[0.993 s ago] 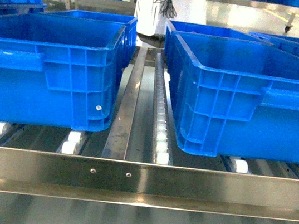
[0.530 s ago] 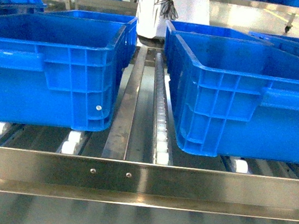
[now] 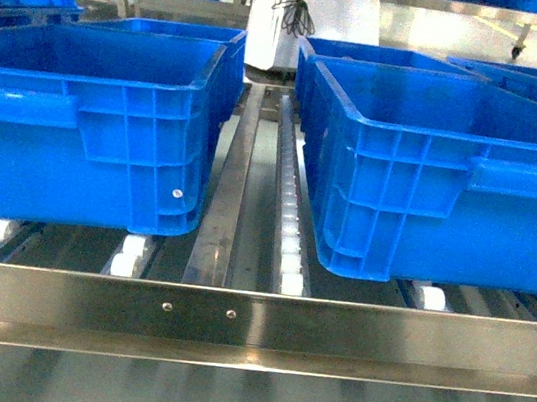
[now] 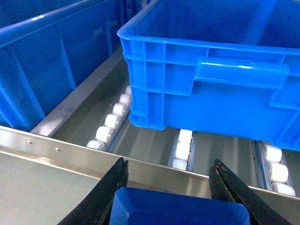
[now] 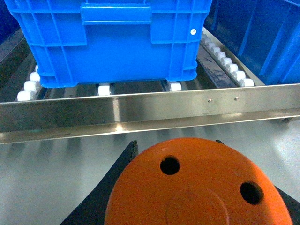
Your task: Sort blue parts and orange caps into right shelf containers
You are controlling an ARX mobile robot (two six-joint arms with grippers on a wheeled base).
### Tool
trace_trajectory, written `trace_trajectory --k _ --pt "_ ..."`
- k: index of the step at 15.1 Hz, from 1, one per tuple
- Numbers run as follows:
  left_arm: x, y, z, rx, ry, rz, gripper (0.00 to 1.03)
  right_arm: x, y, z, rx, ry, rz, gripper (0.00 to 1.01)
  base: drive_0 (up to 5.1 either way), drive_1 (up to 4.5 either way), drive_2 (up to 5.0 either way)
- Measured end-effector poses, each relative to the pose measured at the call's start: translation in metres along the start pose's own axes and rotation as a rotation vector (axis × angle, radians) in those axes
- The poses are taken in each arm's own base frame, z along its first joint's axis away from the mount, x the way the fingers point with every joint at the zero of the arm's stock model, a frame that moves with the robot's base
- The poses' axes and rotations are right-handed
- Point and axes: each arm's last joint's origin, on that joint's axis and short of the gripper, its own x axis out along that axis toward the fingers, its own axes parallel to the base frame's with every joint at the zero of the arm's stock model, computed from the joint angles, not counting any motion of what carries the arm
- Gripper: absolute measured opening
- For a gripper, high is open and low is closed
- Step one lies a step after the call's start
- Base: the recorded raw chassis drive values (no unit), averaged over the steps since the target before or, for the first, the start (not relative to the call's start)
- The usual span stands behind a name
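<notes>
The left gripper has its two black jaws pinching one blue part, which sits between them at the bottom of the left wrist view; beyond the jaws runs the flat steel front rail of the right shelf, and past that rail one blue container rests on rows of white rollers, with the wall of a second crate off to the jaws' left. In the head view neither arm shows: two large containers stand side by side at the front of the shelf, the left one and the right one, apart from each other with metal guide strips and a roller line between them, and further crates stand behind. The right gripper holds one orange cap between its jaws, the cap's flat top with two clearly visible holes facing the camera; ahead of these jaws lies the steel rail, then one blue container on rollers.
</notes>
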Motion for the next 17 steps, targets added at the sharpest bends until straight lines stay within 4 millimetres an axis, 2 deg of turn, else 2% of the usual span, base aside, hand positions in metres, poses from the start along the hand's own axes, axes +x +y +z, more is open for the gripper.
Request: trace_trajectory --k 6,8,10,11,13,14,16,17 --pt "0.0 0.0 0.0 0.0 0.0 0.0 0.45 0.0 0.0 0.001 -0.001 -0.009 0.002 0.42 0.0 0.0 0.0" --pt "0.0 0.0 0.0 0.0 0.0 0.001 0.45 -0.004 0.002 0.011 -0.023 -0.173 0.073 0.42 0.0 0.0 0.0" --pt "0.0 0.0 0.0 0.0 0.0 0.0 0.45 -0.004 0.003 0.019 -0.037 -0.175 0.094 0.42 0.0 0.0 0.0" --pt "0.0 0.0 0.0 -0.001 -0.001 0.001 0.45 0.005 0.002 0.03 -0.027 -0.199 0.097 0.42 0.0 0.0 0.0" --pt "0.0 0.0 0.0 0.0 0.0 0.0 0.45 0.033 -0.002 0.072 0.0 -0.271 0.072 0.42 0.0 0.0 0.0" --pt "0.0 0.0 0.0 0.0 -0.001 0.0 0.45 0.067 0.0 0.11 0.009 -0.314 0.074 0.42 0.0 0.0 0.0" --pt "0.0 0.0 0.0 0.0 -0.001 0.0 0.45 0.111 0.007 0.14 0.011 -0.266 0.113 0.42 0.0 0.0 0.0" --pt "0.0 0.0 0.0 0.0 0.0 0.0 0.45 0.144 0.012 0.152 0.016 -0.227 0.117 0.42 0.0 0.0 0.0"
